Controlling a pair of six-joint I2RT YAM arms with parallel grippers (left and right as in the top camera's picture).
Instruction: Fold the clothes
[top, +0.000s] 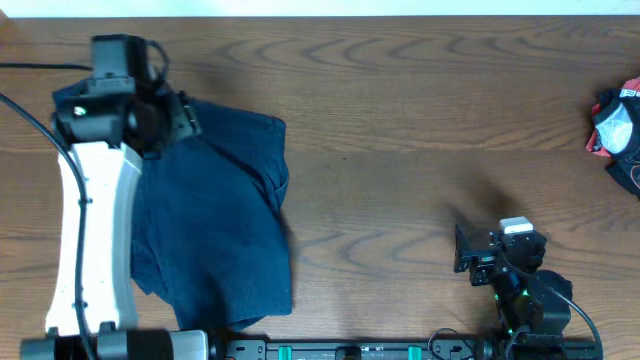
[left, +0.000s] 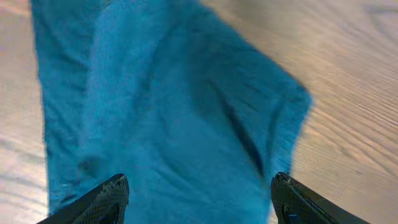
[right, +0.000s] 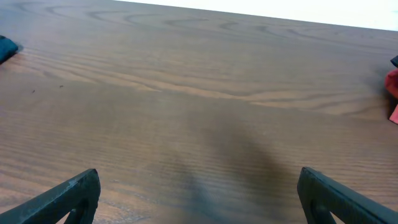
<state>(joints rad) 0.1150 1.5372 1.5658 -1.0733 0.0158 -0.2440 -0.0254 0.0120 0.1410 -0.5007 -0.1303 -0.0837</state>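
On the left half of the wooden table (top: 400, 100), from about 11 o'clock down to 7 o'clock: a dark navy garment (top: 220, 210). Lies spread out with soft creases, upper right corner near 11 o'clock, lower hem close to the near table edge. Shows an overlapping layer along its right side; cannot tell whether that makes one piece or more.

Above the garment's upper left corner, near 10 o'clock: the left gripper (top: 180, 118) on its white left arm (top: 90, 230). In the left wrist view, stands released (left: 199, 186), black fingers (left: 109, 196) far apart, grasping nothing, with blue cloth (left: 180, 112) flat below and bare wood at both sides.

At 5 o'clock, well apart from the garment: the right gripper (top: 465, 250). Hangs spread wide (right: 199, 186) over bare table (right: 199, 81), holding nothing.

At the 3 o'clock edge: a red and black object (top: 615, 125), partly cut off by the frame, also glimpsed at the right border of the right wrist view (right: 392, 84).
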